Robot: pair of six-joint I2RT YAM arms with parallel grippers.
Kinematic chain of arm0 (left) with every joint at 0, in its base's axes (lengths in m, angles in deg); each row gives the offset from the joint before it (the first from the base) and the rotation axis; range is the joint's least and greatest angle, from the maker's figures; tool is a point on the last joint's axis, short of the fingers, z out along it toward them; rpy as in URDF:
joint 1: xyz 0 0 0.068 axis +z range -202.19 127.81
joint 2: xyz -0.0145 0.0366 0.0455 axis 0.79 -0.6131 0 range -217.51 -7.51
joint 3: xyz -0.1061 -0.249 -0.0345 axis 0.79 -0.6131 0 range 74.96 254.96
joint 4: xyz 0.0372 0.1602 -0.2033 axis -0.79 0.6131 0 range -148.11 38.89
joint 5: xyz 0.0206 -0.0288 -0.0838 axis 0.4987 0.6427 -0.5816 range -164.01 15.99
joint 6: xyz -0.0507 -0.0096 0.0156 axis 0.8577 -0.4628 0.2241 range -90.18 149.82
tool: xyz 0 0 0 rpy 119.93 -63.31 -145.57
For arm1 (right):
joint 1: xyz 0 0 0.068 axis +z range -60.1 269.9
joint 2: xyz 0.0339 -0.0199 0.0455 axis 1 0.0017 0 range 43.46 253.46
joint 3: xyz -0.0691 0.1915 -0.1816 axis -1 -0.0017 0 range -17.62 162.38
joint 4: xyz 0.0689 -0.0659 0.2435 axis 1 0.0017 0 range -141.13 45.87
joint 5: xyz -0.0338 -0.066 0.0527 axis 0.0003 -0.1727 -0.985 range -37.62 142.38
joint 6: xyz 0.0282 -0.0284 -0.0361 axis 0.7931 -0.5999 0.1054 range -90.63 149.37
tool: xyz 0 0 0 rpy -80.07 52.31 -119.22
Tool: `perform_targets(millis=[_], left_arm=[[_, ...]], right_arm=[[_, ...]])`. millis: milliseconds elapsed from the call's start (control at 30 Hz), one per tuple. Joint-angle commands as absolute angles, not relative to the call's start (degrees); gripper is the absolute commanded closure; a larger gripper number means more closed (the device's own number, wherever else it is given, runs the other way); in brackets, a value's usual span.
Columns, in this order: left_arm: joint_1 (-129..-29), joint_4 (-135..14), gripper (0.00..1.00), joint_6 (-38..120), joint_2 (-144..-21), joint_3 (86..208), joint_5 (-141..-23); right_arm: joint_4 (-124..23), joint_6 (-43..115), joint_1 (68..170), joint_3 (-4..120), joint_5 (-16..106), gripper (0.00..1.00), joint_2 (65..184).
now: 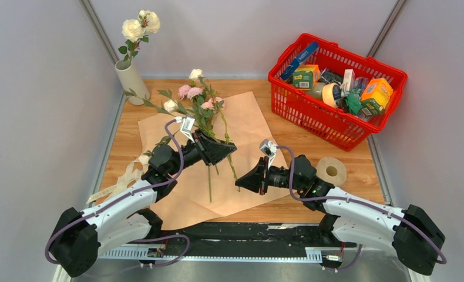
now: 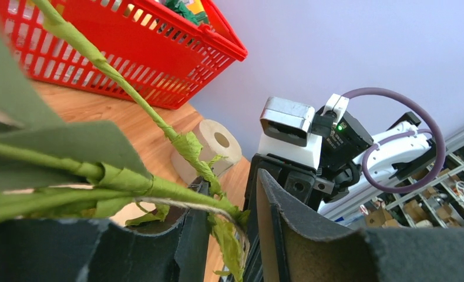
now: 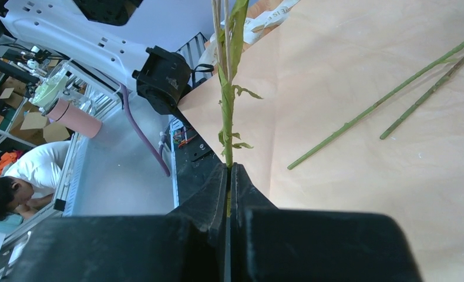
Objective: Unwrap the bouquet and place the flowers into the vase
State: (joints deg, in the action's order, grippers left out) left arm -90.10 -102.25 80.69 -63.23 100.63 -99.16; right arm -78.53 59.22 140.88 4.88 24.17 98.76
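Note:
The bouquet is undone: its peach-tan paper (image 1: 250, 120) lies flat on the table with the flowers (image 1: 194, 97), pink and cream roses, held up above it. My left gripper (image 1: 228, 148) stands open around their stems (image 2: 159, 188), which rest against one finger (image 2: 182, 235). My right gripper (image 3: 228, 171) is shut on the lower end of one thin green stem (image 3: 225, 106), near the paper's front edge (image 1: 241, 185). Two more stems (image 3: 388, 103) lie loose on the paper. The off-white vase (image 1: 130, 79) stands at the back left and holds two cream roses (image 1: 140, 26).
A red basket (image 1: 335, 88) full of packets fills the back right. A tan tape roll (image 1: 331, 170) lies beside my right arm. Cream ribbon (image 1: 124, 176) trails off the paper's left side, under my left arm.

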Motion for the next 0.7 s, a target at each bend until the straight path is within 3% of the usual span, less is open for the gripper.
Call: perform_targets(millis=[0, 233, 467, 667], left_arm=[[-90.4, -97.1, 0.57, 75.8, -60.9, 105.3, -97.7], [-90.3, -92.0, 0.52, 73.5, -59.5, 105.5, -95.2], [-90.3, -90.5, 0.62, 73.2, -59.5, 106.9, -95.9], [-90.3, -81.6, 0.58, 69.3, -57.7, 109.8, -91.7]], right_arm=[[-78.0, 57.7, 141.3, 4.5, 24.3, 1.0, 97.0], [-77.7, 57.1, 141.3, 5.0, 24.3, 1.0, 97.0], [-76.2, 56.9, 141.2, 4.5, 25.6, 1.0, 97.3], [-76.4, 56.9, 141.3, 4.4, 26.5, 1.0, 98.5]])
